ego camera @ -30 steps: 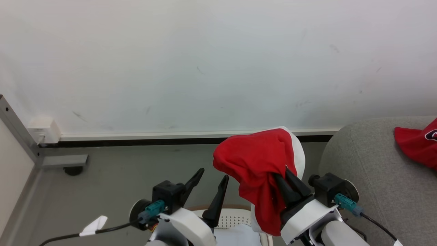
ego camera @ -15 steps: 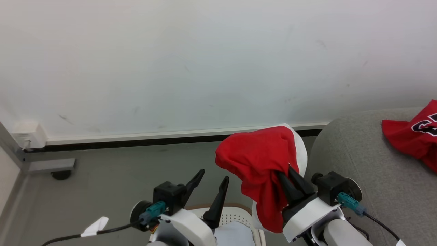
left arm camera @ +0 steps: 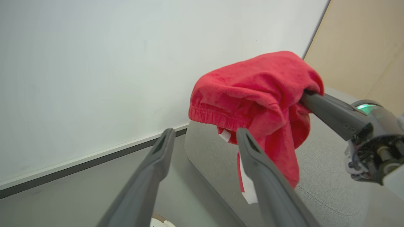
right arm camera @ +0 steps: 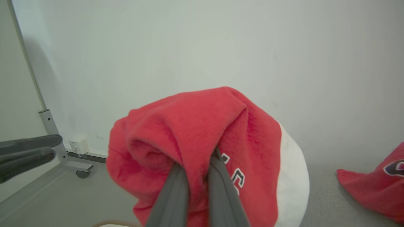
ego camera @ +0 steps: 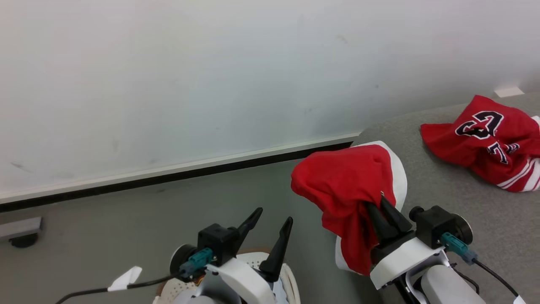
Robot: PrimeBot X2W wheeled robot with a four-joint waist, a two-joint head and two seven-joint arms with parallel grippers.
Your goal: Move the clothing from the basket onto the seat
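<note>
Presently held jersey: red clothing bunched over the tips of the right tool, hanging clear of the floor; a white panel runs along its outer edge, and black, white-edged letters sit just beside the fingers in the right wrist view.
Right tool: fingers together, clamped on the held jersey, which drapes down either side of them.
Left tool: fingers apart, nothing between them; beside the right tool, not touching the fabric.
Basket: cream, perforated, just below the left tool.
Seat: grey, woven, ahead of and outward from the right tool.
Second jersey: red, numbered, lying on the seat well beyond the right tool.
</note>
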